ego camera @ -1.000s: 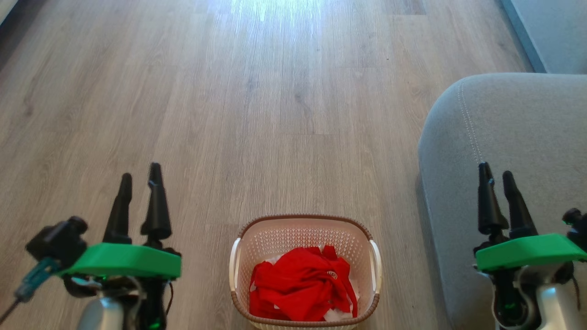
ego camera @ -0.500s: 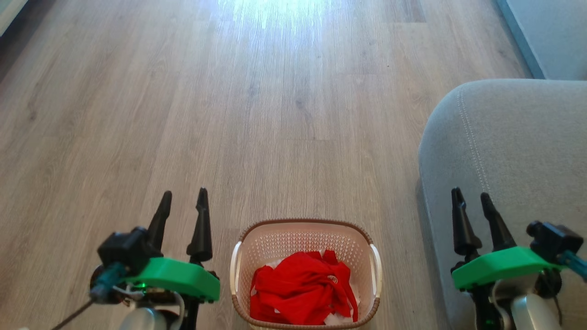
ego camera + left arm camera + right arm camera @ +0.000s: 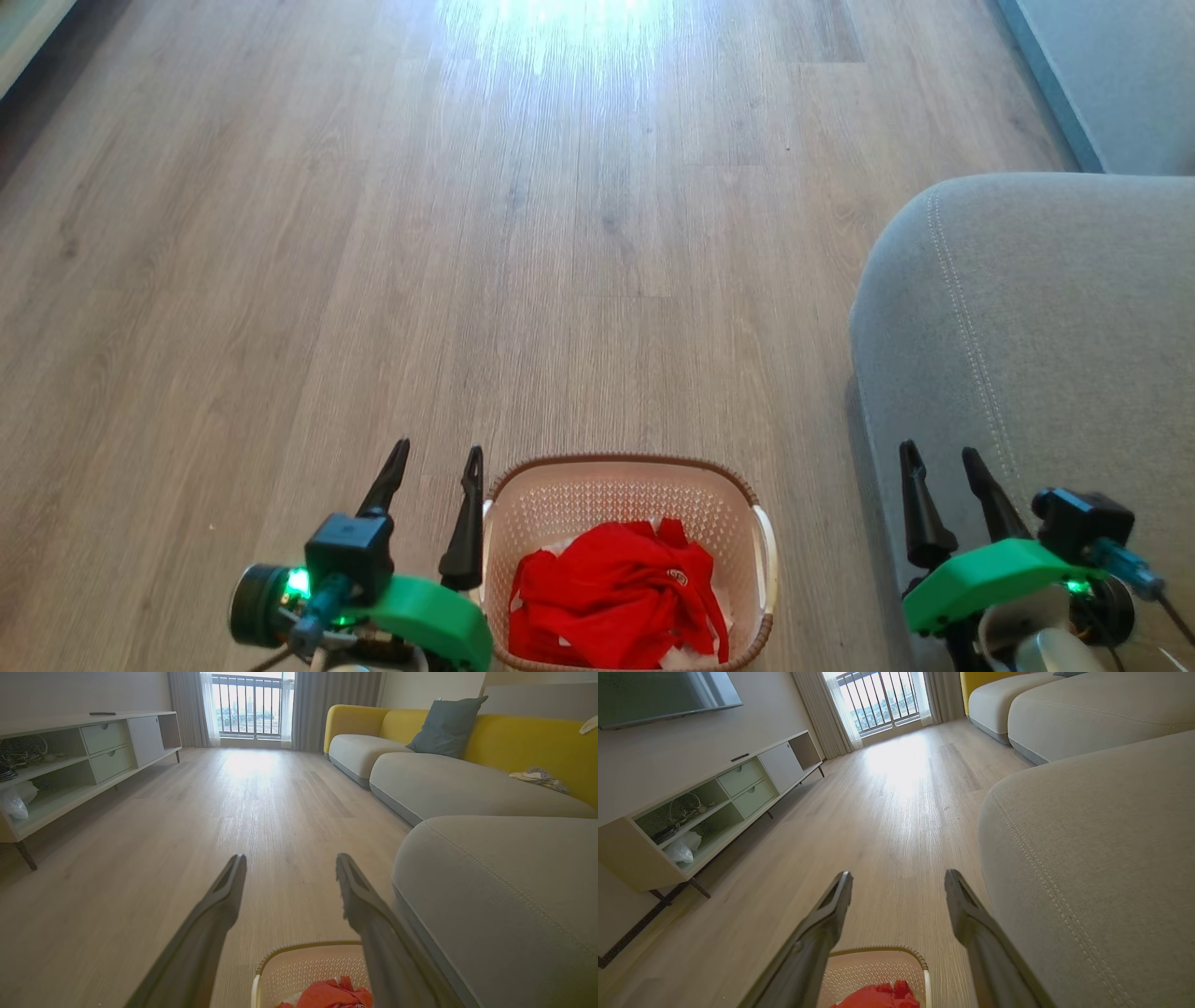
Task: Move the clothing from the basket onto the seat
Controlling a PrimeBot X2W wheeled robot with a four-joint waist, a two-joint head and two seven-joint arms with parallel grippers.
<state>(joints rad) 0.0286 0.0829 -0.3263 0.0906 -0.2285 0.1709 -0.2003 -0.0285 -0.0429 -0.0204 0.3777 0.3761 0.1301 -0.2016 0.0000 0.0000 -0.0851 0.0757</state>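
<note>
Hovering, both claws empty. Left gripper (image 3: 438,449) has its fingers spread wide, just beside the left rim of the basket (image 3: 621,460). Right gripper (image 3: 938,451) is spread wide too, at the left edge of the seat (image 3: 1055,317). Clothing (image 3: 611,597) lies bunched inside the basket, red over white. Basket stands on the wood floor (image 3: 373,233), near the seat.

perforated plastic basket (image 3: 560,509), soft cloth clothing (image 3: 611,597)
</note>
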